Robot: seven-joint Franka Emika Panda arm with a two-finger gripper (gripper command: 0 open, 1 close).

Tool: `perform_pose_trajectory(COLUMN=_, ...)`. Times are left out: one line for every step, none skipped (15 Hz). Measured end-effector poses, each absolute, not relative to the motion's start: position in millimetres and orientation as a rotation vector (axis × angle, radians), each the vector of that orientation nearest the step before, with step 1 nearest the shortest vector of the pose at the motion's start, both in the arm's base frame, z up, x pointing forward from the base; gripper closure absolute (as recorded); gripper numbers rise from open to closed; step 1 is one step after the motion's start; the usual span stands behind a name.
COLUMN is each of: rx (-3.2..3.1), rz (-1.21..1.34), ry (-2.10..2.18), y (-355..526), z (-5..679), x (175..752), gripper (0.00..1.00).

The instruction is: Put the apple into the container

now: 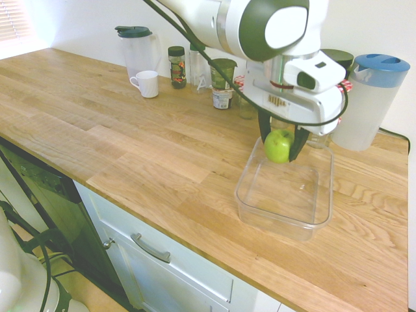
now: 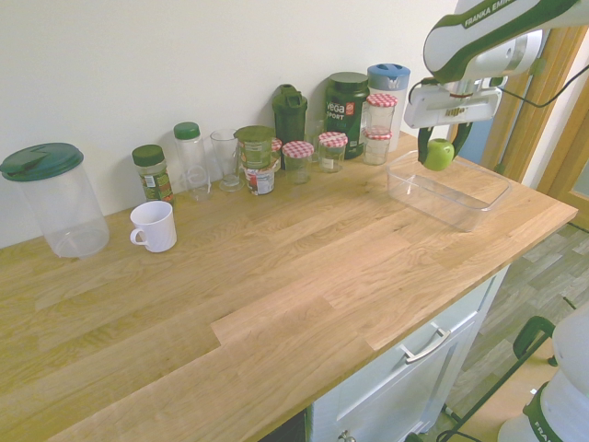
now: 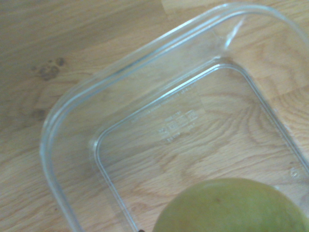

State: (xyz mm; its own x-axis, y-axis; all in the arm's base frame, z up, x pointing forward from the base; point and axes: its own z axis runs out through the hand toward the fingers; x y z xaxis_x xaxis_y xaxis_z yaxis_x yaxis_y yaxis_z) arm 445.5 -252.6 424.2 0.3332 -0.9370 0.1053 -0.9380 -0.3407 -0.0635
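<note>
One green apple [image 1: 279, 146] pinched between dark jaws [image 1: 281, 148], above the clear container [image 1: 285, 190].

In the second exterior view, we see the mug [image 2: 153, 227] on the tabletop [image 2: 276, 295], with the pitcher [image 2: 57, 198] between its 9 and 10 o'clock and the spice jar [image 2: 153, 175] at its 12. The container [image 2: 451, 198] sits at the mug's 3 o'clock; above it we find the apple [image 2: 439, 155], between the tool's [image 2: 447, 153] fingers. From the container, we place the 2 stacked jars [image 2: 378, 129] between 10 and 11 o'clock, and the jug [image 2: 388, 87] at 11.
</note>
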Motion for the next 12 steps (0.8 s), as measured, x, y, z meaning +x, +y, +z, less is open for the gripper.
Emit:
perform_pose_trajectory(rx=2.552, rz=0.180, ry=-1.809, y=-257, z=413, x=445, gripper=1.00)
perform_pose_trajectory(rx=2.547, rz=0.166, ry=-1.817, y=-260, z=403, x=445, gripper=1.00)
perform_pose_trajectory(rx=2.544, rz=0.153, ry=-1.827, y=-262, z=395, x=446, gripper=1.00)
perform_pose_trajectory(rx=2.541, rz=0.146, ry=-1.832, y=-263, z=387, x=447, gripper=1.00)
perform_pose_trajectory(rx=2.539, rz=0.136, ry=-1.832, y=-263, z=382, x=447, gripper=0.00)
perform_pose_trajectory(rx=2.534, rz=0.131, ry=-1.833, y=-262, z=379, x=448, gripper=0.00)
perform_pose_trajectory(rx=2.532, rz=0.131, ry=-1.836, y=-261, z=379, x=449, gripper=0.00)
perform_pose_trajectory(rx=2.531, rz=0.132, ry=-1.839, y=-260, z=379, x=450, gripper=0.00)
perform_pose_trajectory(rx=2.530, rz=0.131, ry=-1.844, y=-259, z=379, x=450, gripper=0.00)
perform_pose_trajectory(rx=2.529, rz=0.127, ry=-1.848, y=-259, z=377, x=451, gripper=0.00)
perform_pose_trajectory(rx=2.529, rz=0.121, ry=-1.849, y=-258, z=375, x=451, gripper=0.00)
perform_pose_trajectory(rx=2.529, rz=0.113, ry=-1.848, y=-257, z=373, x=452, gripper=0.00)
